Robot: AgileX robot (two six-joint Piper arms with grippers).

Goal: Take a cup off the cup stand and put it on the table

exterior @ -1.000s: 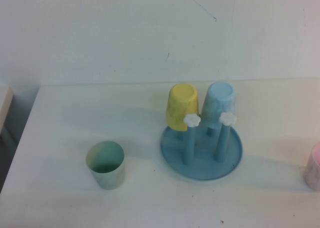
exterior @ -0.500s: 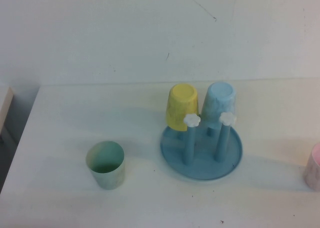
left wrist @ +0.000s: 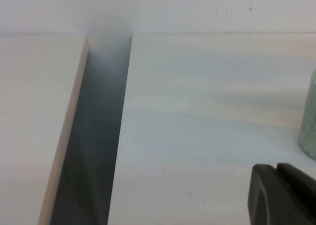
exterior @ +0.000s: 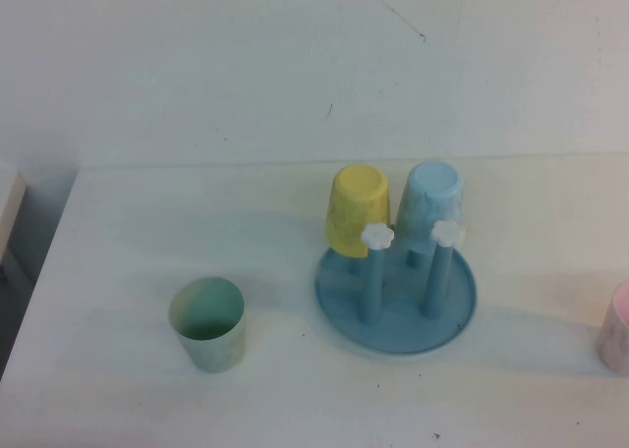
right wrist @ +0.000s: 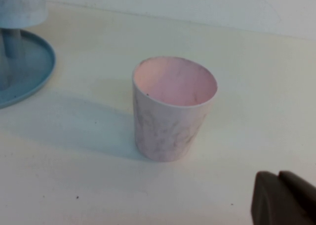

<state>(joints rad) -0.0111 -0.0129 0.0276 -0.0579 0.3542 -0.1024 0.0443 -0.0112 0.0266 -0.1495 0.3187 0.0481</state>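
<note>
The cup (exterior: 207, 323) stands upright and mouth-up on the tabletop (exterior: 128, 232), well apart from the cup stand (exterior: 395, 293), so I judge the placing done and only a retreat, if anything, left. Both near pegs stand bare; a yellow cup (exterior: 357, 210) and a light blue cup (exterior: 430, 205) hang inverted behind. My left pincer (left wrist: 284, 195) sits low near the mint cup, my right pincer (right wrist: 284, 198) near a pink cup (right wrist: 173, 108); each shows only a dark corner, and neither is spread.

White table (exterior: 138, 242) bearing upright mint cup (exterior: 207, 323), blue cup stand (exterior: 396, 306), pink cup (right wrist: 173, 108)
</note>
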